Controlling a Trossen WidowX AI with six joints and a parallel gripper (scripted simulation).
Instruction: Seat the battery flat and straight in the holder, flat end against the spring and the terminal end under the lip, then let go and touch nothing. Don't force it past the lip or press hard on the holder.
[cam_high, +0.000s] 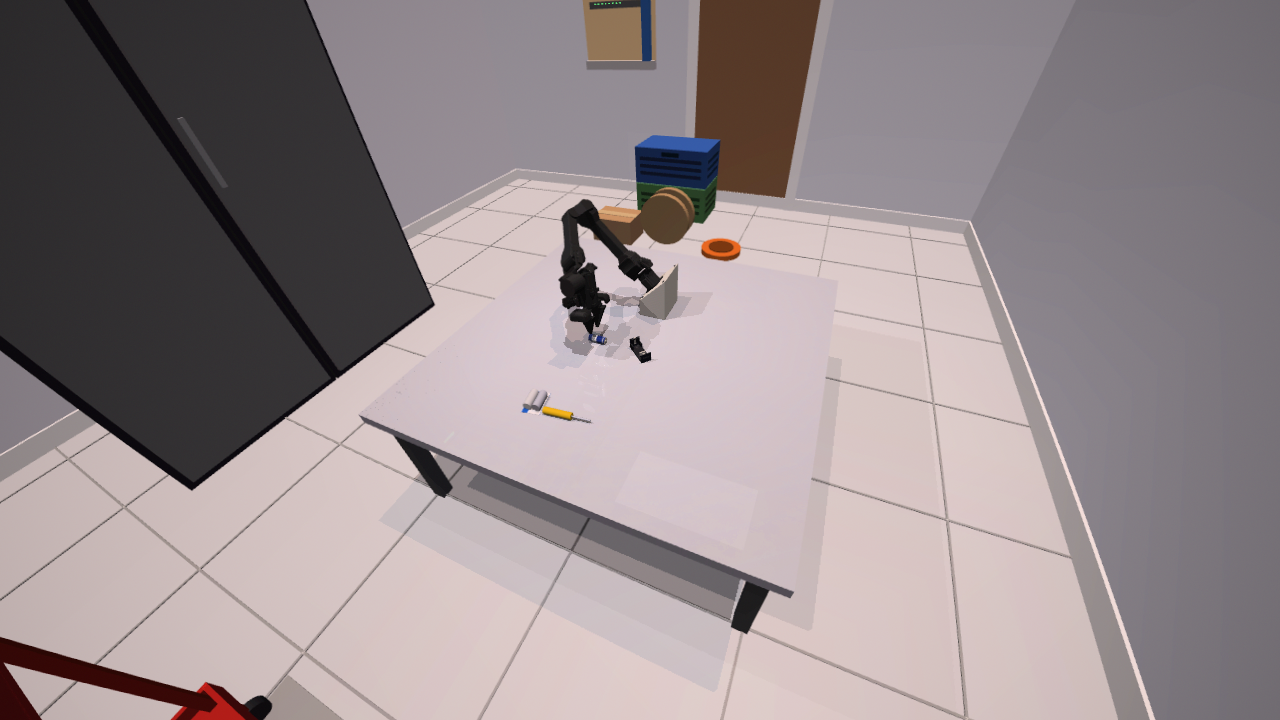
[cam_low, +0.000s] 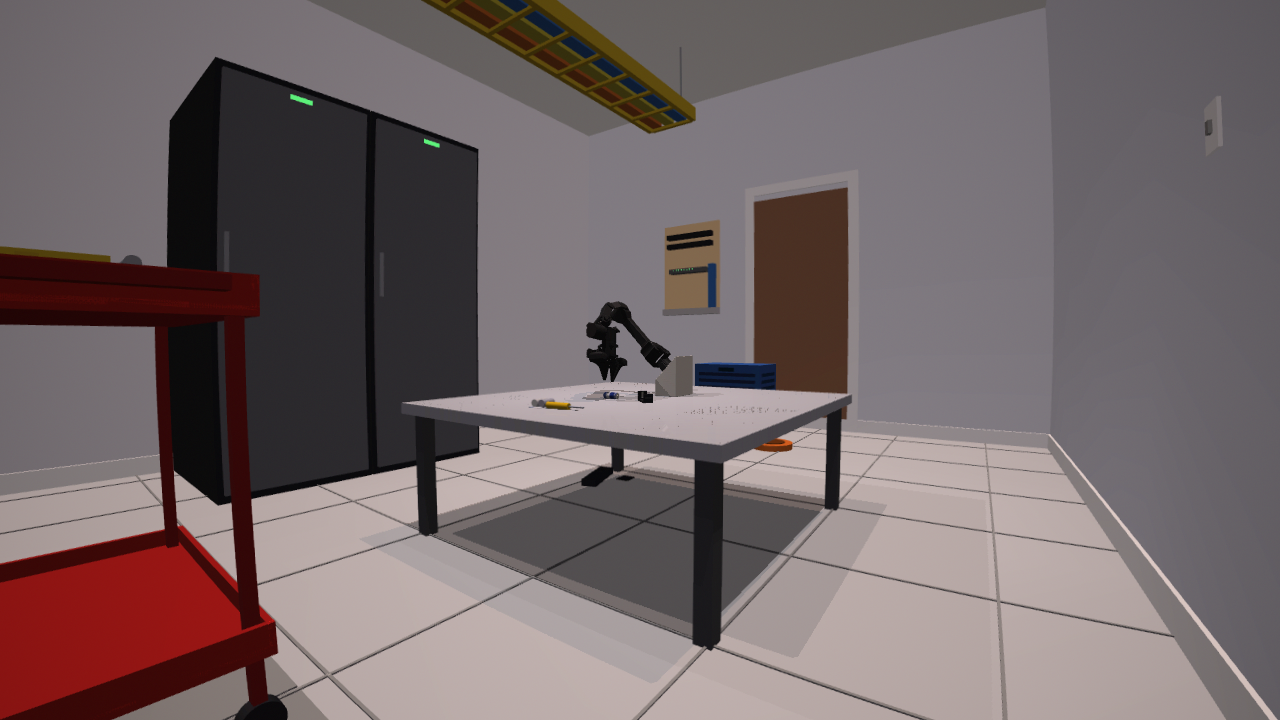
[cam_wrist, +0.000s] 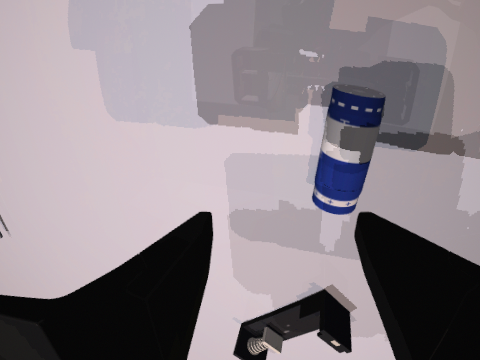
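A blue battery with a silver-grey and white band (cam_high: 598, 339) (cam_low: 611, 394) (cam_wrist: 345, 150) lies on its side on the table. The black holder (cam_high: 639, 349) (cam_low: 645, 396) (cam_wrist: 290, 320) stands on the table with nothing in it. In the wrist view its coiled spring is at the left end and a raised end wall at the right. My gripper (cam_wrist: 285, 224) (cam_low: 611, 377) is open and empty, pointing down above the table. In the wrist view the battery is beyond the fingertips, towards the right finger, and the holder shows between the fingers, lower down.
On the table (cam_high: 698, 420) (cam_low: 626, 425), a yellow screwdriver (cam_high: 557, 413) (cam_low: 558, 405) lies beside grey cylinders (cam_high: 536, 399) on the side away from the arm. A light grey angled block (cam_high: 659, 295) (cam_low: 675, 376) stands at the arm's base.
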